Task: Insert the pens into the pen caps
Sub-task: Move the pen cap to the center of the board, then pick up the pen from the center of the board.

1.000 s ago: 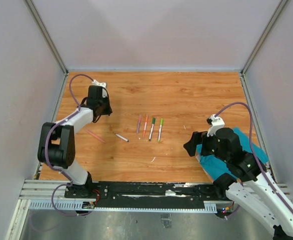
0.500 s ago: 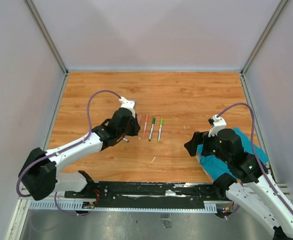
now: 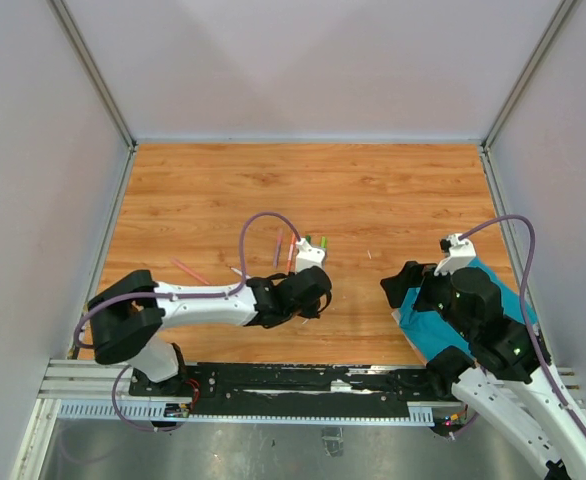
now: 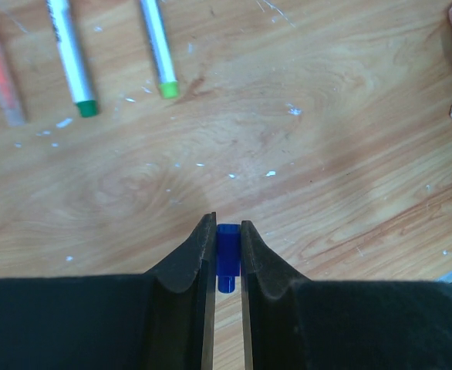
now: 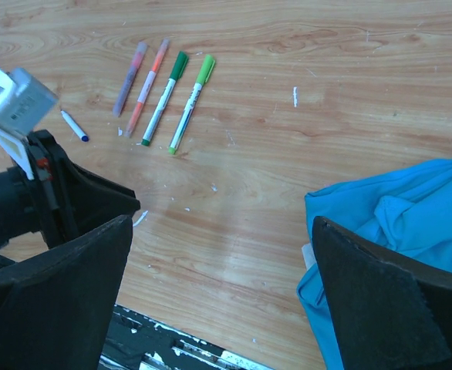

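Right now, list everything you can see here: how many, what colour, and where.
purple pen: one, purple, left end of the mid-table row
orange pen: one, orange, next in the row
dark green pen: one, white barrel, third in row
light green pen: one, white barrel, right end of row
blue-tipped pen: one, white, left of the row
pink pen: one, pink, farther left
blue pen cap: one, dark blue, in the left gripper
cloth: one, teal, at the table's right side
table: one, wood-grain, underneath
left gripper: one, black, shut on the blue pen cap
right gripper: one, black, open, near the cloth
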Motion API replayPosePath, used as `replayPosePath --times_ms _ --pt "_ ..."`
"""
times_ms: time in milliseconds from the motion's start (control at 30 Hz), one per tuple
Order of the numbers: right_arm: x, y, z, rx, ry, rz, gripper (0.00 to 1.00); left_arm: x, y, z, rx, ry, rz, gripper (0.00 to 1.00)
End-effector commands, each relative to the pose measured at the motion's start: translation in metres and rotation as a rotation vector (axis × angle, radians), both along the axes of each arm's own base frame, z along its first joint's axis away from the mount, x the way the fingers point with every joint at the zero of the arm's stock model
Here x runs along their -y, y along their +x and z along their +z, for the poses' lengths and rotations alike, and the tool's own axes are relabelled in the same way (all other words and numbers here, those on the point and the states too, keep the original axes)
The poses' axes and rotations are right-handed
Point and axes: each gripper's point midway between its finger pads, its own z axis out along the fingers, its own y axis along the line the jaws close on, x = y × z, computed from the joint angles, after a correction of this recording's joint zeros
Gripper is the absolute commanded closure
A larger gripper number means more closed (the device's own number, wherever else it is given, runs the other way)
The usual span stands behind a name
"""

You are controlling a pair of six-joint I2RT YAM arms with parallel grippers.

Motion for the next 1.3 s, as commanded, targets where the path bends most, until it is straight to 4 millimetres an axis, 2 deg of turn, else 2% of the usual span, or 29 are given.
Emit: replayPosePath --times_ms 0,167,300,433,633,700,833,1067,1167,1267 --pt "0.013 0.000 0.007 0.006 -0.004 -0.063 0.01 0.013 0.003 -0.007 0.009 0.020 0.108 1.00" --pt "0.012 -0.001 0.004 -0.002 -0.003 -0.060 0.01 -0.002 0.003 -0.030 -0.012 0.073 0.215 1.00" --pt "0.011 0.000 0.001 -0.007 -0.007 -0.057 0.01 -0.014 0.003 -0.040 -0.016 0.097 0.267 0.99" --pt "0.009 0.000 0.000 -0.014 -0.006 -0.048 0.01 -0.016 0.003 -0.048 -0.023 0.117 0.289 0.86" --pt "0.010 -0.001 -0.002 -0.016 -0.010 -0.048 0.01 -0.020 0.002 -0.057 -0.032 0.134 0.301 0.78" --pt "0.010 -0.001 -0.002 -0.018 -0.012 -0.048 0.01 -0.020 0.001 -0.056 -0.033 0.131 0.303 0.72" --pt "0.011 0.000 0.000 -0.010 -0.011 -0.055 0.01 -0.019 0.006 -0.042 -0.003 0.122 0.303 0.66" --pt "0.011 -0.001 0.000 -0.005 0.009 -0.060 0.01 -0.023 0.021 0.016 0.107 0.076 0.314 0.64" --pt "0.012 -0.002 -0.002 -0.009 0.005 -0.062 0.01 -0.039 0.026 0.035 0.142 0.043 0.391 0.61" --pt "0.011 -0.002 -0.005 -0.014 0.000 -0.059 0.01 -0.062 0.029 0.043 0.171 0.014 0.490 0.58"
